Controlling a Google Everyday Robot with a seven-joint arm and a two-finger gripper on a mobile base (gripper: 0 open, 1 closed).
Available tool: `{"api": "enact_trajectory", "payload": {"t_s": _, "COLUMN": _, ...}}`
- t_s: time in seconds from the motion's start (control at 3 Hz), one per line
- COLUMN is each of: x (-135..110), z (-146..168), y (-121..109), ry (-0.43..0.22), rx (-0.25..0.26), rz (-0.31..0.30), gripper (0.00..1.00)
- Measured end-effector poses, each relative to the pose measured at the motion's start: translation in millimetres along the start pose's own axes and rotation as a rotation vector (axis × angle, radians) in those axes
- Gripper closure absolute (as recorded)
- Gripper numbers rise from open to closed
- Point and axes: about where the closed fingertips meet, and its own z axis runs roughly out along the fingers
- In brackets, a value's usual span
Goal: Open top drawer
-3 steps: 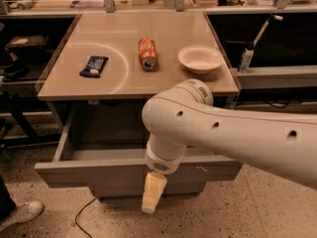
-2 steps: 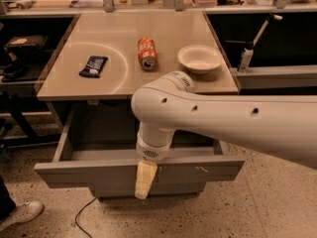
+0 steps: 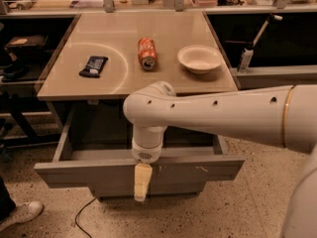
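Observation:
The top drawer [image 3: 79, 172] stands pulled out from under the tabletop, its flat grey front facing me with pale scratch marks [image 3: 200, 168] right of centre. Its shallow grey interior [image 3: 99, 133] shows behind the front and looks empty. My gripper [image 3: 141, 181] hangs from the white arm [image 3: 218, 115] right in front of the drawer front, near its middle, pointing down. Only its pale yellowish tip shows. The lower drawers are mostly hidden behind the top drawer's front.
On the tabletop [image 3: 163, 78] lie a dark snack packet [image 3: 93, 66], an orange can on its side [image 3: 147, 53] and a white bowl [image 3: 199, 58]. A shoe [image 3: 22, 214] and a cable [image 3: 81, 217] are on the speckled floor at the left. Dark shelving flanks the table.
The arm has swung left across the drawer front, and the gripper has moved left with it. The drawer front stands about where it was.

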Motion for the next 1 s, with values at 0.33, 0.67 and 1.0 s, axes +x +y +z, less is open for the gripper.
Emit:
{"api": "enact_trajectory", "payload": {"t_s": 0.33, "x": -2, "z": 12, "y": 8, "ry": 0.023, "rx": -0.049, "rz": -0.013, "gripper": 0.00}}
{"api": "enact_trajectory", "payload": {"t_s": 0.67, "x": 10, "z": 3, "y": 33, "ry": 0.066, "rx": -0.069, "rz": 0.010, "gripper": 0.00}}
{"api": "enact_trajectory", "payload": {"t_s": 1.0, "x": 39, "z": -26, "y": 71, "ry": 0.132, "rx": -0.079, "rz": 0.087, "gripper": 0.00}}
